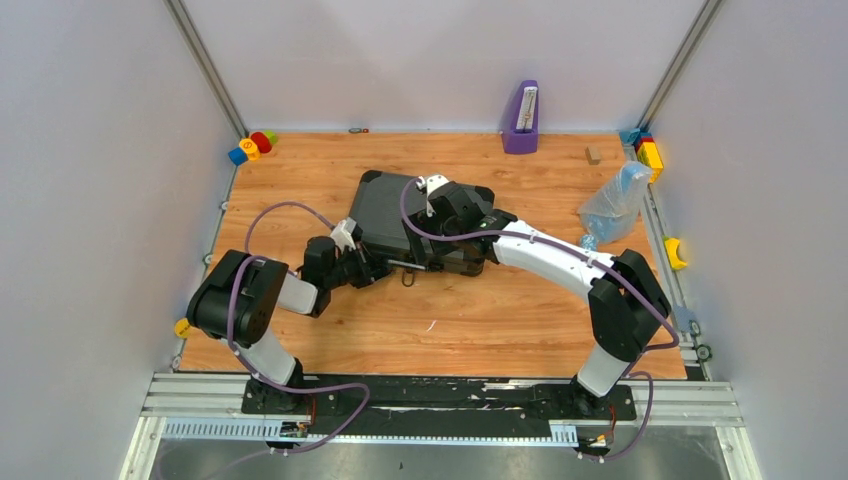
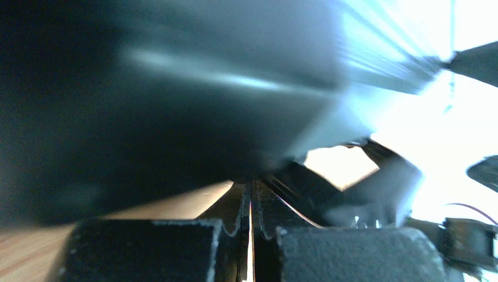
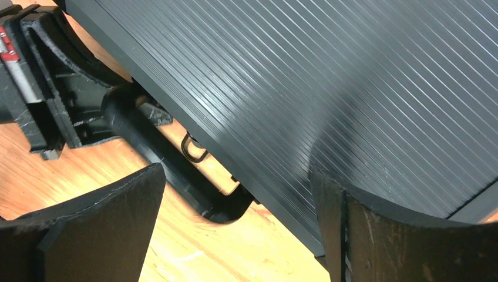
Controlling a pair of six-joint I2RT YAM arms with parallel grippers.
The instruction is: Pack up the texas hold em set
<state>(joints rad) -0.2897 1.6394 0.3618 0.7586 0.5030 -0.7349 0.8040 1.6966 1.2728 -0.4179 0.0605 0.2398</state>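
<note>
The black case (image 1: 385, 205) of the texas hold em set lies in the middle of the table with its ribbed lid (image 3: 329, 76) down, so whatever is inside is hidden. Its handle (image 3: 158, 153) runs along the near edge. My left gripper (image 1: 375, 268) is shut with nothing between its fingers, its tips (image 2: 251, 194) right against the case's near left side (image 2: 164, 88). My right gripper (image 1: 470, 255) is open. It straddles the case's near edge (image 3: 238, 176), one finger over the lid and the other over the wood.
A purple upright object (image 1: 521, 118) stands at the back wall. Toy blocks sit in the back left corner (image 1: 252, 146) and back right corner (image 1: 648, 150). A clear plastic bag (image 1: 614, 203) lies right of the case, with a small wooden block (image 1: 593, 154) behind it.
</note>
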